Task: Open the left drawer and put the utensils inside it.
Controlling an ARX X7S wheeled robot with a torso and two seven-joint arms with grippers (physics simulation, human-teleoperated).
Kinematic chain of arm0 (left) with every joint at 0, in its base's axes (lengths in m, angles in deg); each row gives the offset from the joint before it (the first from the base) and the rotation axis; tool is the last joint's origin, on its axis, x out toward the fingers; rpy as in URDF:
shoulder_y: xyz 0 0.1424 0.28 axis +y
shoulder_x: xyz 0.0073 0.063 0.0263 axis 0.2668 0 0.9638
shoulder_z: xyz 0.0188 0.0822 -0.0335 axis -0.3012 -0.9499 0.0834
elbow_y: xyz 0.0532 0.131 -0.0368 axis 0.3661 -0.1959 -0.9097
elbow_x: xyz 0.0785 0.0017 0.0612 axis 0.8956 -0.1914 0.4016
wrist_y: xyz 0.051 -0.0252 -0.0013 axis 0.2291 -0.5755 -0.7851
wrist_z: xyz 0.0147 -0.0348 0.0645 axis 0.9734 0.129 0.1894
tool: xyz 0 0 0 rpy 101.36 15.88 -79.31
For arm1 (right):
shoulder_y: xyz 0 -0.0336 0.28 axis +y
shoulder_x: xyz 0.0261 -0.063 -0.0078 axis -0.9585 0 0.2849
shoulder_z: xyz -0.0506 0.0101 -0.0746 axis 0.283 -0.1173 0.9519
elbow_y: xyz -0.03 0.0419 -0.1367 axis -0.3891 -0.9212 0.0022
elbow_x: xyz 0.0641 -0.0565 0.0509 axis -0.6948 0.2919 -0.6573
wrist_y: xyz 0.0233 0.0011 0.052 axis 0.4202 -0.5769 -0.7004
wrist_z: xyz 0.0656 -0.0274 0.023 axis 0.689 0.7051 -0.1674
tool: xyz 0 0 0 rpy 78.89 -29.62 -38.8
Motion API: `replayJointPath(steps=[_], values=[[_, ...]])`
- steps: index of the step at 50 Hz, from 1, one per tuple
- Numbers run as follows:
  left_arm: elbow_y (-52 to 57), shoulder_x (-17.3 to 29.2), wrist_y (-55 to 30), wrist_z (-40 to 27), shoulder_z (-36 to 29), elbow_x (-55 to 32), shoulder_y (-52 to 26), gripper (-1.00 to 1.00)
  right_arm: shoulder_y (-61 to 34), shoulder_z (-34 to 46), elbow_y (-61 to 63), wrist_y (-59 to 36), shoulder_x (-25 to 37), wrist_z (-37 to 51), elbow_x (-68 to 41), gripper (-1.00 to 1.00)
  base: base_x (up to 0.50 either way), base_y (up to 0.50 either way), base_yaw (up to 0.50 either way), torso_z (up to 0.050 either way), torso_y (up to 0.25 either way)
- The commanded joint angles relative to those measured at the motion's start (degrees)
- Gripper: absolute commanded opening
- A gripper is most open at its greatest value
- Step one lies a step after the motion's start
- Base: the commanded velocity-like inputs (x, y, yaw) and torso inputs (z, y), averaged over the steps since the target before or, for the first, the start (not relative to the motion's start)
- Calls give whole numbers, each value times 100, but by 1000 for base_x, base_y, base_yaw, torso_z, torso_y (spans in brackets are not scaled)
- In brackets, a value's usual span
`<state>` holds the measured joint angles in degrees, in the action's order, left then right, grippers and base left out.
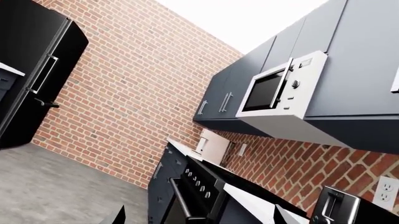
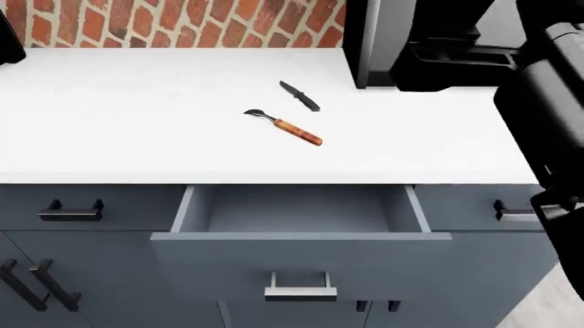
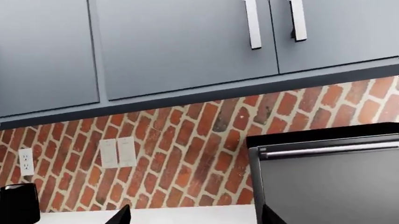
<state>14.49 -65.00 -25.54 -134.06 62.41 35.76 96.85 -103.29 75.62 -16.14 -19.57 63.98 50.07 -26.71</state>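
Neither hand shows its grip clearly: the right hand (image 3: 194, 215) appears only as two dark fingertip edges set well apart at the rim of its wrist view, so it looks spread and pinching nothing, and so does the left hand, since its wrist view also shows two dark fingertips set well apart. In the head view the right arm (image 2: 548, 109) hangs at the right, above the worktop's (image 2: 109, 123) end.

The left drawer (image 2: 301, 212) is already pulled out, its grey-blue box bare. The spoon (image 2: 284, 127) lies on the worktop behind it, and the knife (image 2: 300, 96) sits just beyond, near but apart from the spoon.

Risks, as I judge them: both utensils lie flat and thin, so a shallow pinch could slip or skid them across the smooth surface. Reaching for the spoon could nudge the knife. A release too near the drawer's front edge could drop a utensil to the floor.
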Motion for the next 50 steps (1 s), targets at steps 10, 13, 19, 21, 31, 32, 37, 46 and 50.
replayJointPath(steps=[10, 13, 19, 21, 31, 32, 37, 46, 50], values=[[-15, -3, 34, -9, 8, 5, 28, 100, -753, 431, -1205, -1161, -328, -439, -984, 100, 0, 0, 0, 0, 0], [-20, -1, 37, -8, 8, 4, 25, 100, -757, 463, -1394, -1205, -365, -509, -955, 100, 0, 0, 0, 0, 0], [-18, -5, 29, -7, 9, 9, 24, 100, -801, 548, -1863, -1322, -512, -662, -899, 100, 0, 0, 0, 0, 0], [-23, -5, 27, -8, 9, 7, 21, 100, -850, 565, -2018, -1369, -579, -705, -902, 100, 0, 0, 0, 0, 0], [-33, -8, 28, -13, 14, -8, 16, 100, -1410, 859, -3021, -2106, -950, -982, -752, 100, 0, 0, 0, 0, 0], [-38, -7, 27, -13, 12, -9, 12, 100, -1457, 914, -3098, -2212, -976, -1006, -729, 100, 0, 0, 0, 0, 0], [-44, -8, 10, -8, 7, -12, -3, 100, -1612, 1021, -3350, -2454, -1088, -1079, -681, 100, 0, 0, 0, 0, 0], [-45, -4, -15, -2, 0, -8, -22, 100, -1683, 1055, -3595, -2510, -1168, -1193, -537, 100, 0, 0, 0, 0, 0], [-40, -7, -12, -7, 3, -3, -15, 100, -1655, 1046, -3586, -2480, -1157, -1221, -503, 100, 0, 0, 0, 0, 0]])
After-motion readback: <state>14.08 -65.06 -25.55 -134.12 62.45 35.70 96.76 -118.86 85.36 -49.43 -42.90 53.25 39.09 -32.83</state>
